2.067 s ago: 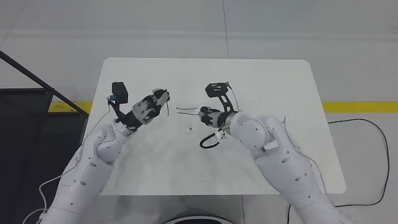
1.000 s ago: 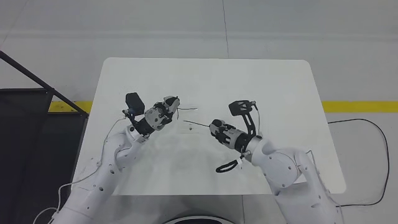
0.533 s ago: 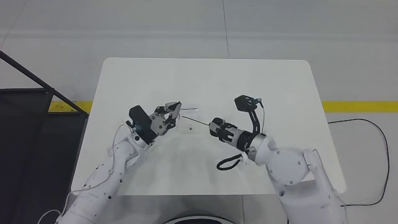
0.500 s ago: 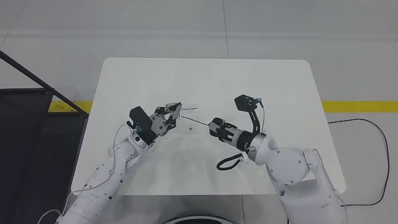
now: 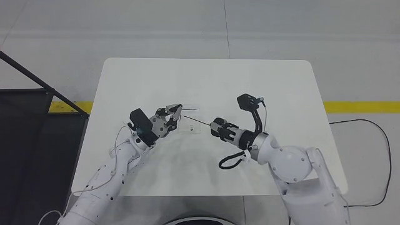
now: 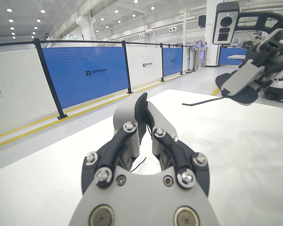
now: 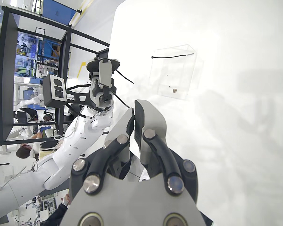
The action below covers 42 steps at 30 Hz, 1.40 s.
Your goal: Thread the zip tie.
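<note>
Gripping a thin black plastic zip tie, the right gripper has its jaws pressed shut on one end.

From there the tie's long axis runs straight toward the left gripper, free tip leading and stopping short of it, raised above the white rounded table. The left gripper is likewise clenched, on a second black zip tie whose end pokes out past its tips. Farther off, a third black zip tie lies flat at the edge of a clear plastic box; whether on it or just beside it, I cannot tell.
</note>
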Motion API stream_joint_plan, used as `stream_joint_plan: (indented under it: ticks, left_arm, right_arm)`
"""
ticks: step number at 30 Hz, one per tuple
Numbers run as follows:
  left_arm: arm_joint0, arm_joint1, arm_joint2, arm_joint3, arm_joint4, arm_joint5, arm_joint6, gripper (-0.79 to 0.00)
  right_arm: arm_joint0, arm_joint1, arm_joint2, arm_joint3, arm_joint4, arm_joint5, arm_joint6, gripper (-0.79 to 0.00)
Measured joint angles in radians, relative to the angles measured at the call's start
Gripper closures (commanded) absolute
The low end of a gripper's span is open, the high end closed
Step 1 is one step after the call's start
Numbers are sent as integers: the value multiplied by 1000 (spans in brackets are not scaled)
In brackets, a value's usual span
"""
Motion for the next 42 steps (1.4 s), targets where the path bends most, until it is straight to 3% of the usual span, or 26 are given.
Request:
stream_joint_plan:
  ticks: [8,42]
  left_arm:
    - [27,1,-9,-43,25,27,20,0]
    - [30,-2,-9,-41,40,46,36,0]
  right_arm:
    - [26,-3,1,22,81,44,1,0]
    - [71,0,-23,52,183,111,-65,0]
